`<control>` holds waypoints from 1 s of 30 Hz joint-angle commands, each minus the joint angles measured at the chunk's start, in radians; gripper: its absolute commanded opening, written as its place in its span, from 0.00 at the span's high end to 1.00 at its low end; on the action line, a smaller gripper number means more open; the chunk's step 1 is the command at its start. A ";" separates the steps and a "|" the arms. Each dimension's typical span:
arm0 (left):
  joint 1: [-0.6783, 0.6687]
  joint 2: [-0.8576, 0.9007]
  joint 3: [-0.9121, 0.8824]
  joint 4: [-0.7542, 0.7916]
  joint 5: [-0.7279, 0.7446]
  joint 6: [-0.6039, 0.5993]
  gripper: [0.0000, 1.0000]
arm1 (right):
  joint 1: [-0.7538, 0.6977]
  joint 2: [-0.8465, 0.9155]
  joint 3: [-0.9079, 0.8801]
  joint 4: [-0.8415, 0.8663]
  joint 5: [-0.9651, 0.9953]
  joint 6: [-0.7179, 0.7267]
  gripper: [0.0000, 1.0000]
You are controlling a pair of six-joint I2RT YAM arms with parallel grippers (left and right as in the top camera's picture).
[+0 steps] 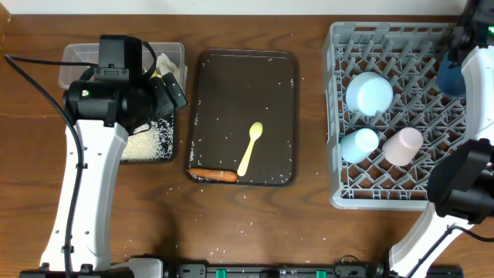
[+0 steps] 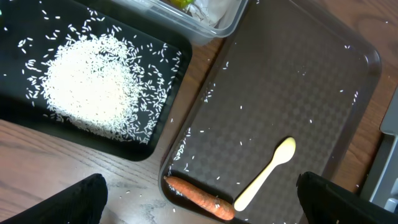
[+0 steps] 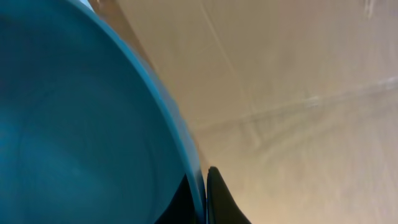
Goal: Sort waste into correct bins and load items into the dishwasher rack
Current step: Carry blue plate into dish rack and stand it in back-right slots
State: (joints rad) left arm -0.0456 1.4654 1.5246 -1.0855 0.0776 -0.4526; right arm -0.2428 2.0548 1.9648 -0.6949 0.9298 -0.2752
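Observation:
My left gripper (image 1: 168, 91) (image 2: 202, 191) is open and empty, hovering near the black tray. An orange carrot stick (image 1: 214, 175) (image 2: 199, 198) and a pale yellow spoon (image 1: 251, 148) (image 2: 266, 173) lie on that tray. The black tray (image 1: 166, 154) (image 2: 168, 134) holds a pile of white rice (image 2: 90, 87). The clear box (image 1: 77, 58) (image 2: 227, 25) holds crumpled paper (image 2: 214, 11) and a yellow wrapper (image 2: 180, 3). My right gripper (image 1: 467, 37) (image 3: 204, 186) is shut on the dark blue plate (image 1: 451, 75) (image 3: 81, 124) over the grey rack (image 1: 340, 197).
The rack holds a white bowl (image 1: 369, 93), a light blue cup (image 1: 359, 144) and a pink cup (image 1: 403, 145). The brown serving tray (image 1: 282, 116) (image 2: 298, 81) lies mid-table with scattered rice grains. More grains lie on the wooden table near its front edge.

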 commanded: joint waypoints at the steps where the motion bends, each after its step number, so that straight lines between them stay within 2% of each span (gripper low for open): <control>1: 0.004 0.005 -0.004 -0.003 -0.011 -0.005 0.00 | -0.003 -0.001 0.002 0.062 -0.123 -0.283 0.99; 4: 0.004 0.005 -0.004 -0.003 -0.011 -0.005 0.00 | -0.003 0.000 0.002 0.101 -0.205 -0.441 0.99; 10: 0.004 0.005 -0.004 -0.003 -0.011 -0.005 0.00 | -0.003 0.000 0.002 0.313 -0.129 -0.694 0.99; 14: 0.004 0.005 -0.004 -0.003 -0.011 -0.005 0.00 | -0.003 0.000 0.002 0.418 -0.087 -0.774 0.99; 30: 0.004 0.005 -0.004 -0.003 -0.011 -0.005 0.00 | -0.084 0.010 -0.038 0.412 -0.127 -0.772 0.99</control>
State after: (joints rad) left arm -0.0456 1.4651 1.5246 -1.0855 0.0750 -0.4526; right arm -0.3008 2.0602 1.9453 -0.2878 0.8062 -1.0489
